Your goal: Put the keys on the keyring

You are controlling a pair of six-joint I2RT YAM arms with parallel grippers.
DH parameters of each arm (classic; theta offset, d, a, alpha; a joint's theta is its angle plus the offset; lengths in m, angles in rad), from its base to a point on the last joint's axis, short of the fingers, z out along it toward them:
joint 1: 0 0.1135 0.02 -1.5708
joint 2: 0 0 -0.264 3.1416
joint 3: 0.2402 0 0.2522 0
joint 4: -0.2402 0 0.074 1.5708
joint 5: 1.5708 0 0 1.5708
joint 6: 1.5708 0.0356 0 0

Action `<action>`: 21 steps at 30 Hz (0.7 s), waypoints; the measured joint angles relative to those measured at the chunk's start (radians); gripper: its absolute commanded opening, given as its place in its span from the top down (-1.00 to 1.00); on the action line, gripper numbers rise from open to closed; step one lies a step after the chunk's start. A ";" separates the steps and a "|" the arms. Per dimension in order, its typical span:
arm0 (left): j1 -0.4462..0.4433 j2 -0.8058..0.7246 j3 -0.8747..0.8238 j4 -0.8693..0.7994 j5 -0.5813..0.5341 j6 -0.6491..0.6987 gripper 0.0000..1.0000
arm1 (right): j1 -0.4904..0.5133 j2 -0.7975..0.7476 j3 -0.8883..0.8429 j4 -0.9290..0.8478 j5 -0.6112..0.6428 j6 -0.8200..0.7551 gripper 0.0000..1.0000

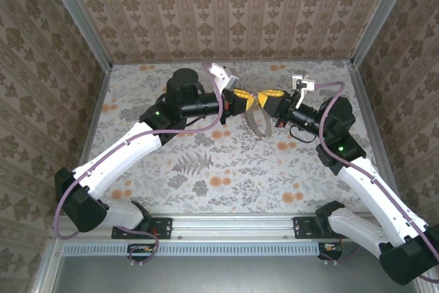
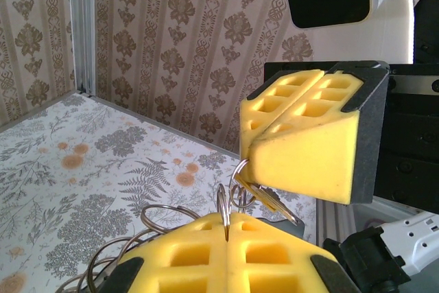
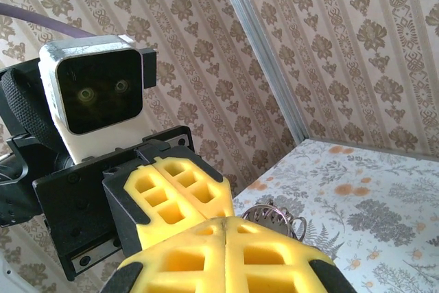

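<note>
**Threading in mid-air above the flowered surface (image 1: 171,169).** The two arms meet fingertip to fingertip. The step in hand is judged to be working the key onto the wire of the keyring.

**To do it well:**
- The left fingers (image 2: 199,255) should hold the keyring (image 2: 224,211) steady and edge-on.
- The right fingers (image 2: 309,149) should bring the key's hole to the wire's free end and feed it along in small rotations.
- A straight push would likely bend the loop aside or slip the key out of the foam.
- Neither grip should loosen until the key hangs from the wire by itself.

**Left fingers:** fully closed, pinching one thin coil of the keyring in their seam. The rest of the keyring trails below the pinched coil as loose wire loops.

**Right fingers:** fully closed, just above the keyring. A small tan-and-silver piece sticks out of their lower seam and meets the pinched coil. It is judged to be the key (image 2: 271,200), though its head is hidden.
</note>
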 measured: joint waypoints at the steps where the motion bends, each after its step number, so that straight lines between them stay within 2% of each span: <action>1: 0.000 0.000 0.000 0.000 0.000 0.000 1.00 | 0.000 0.000 0.000 0.000 0.000 -0.007 1.00; 21: 0.002 0.013 0.018 0.001 0.048 -0.065 1.00 | 0.010 0.000 0.018 -0.031 0.001 -0.112 1.00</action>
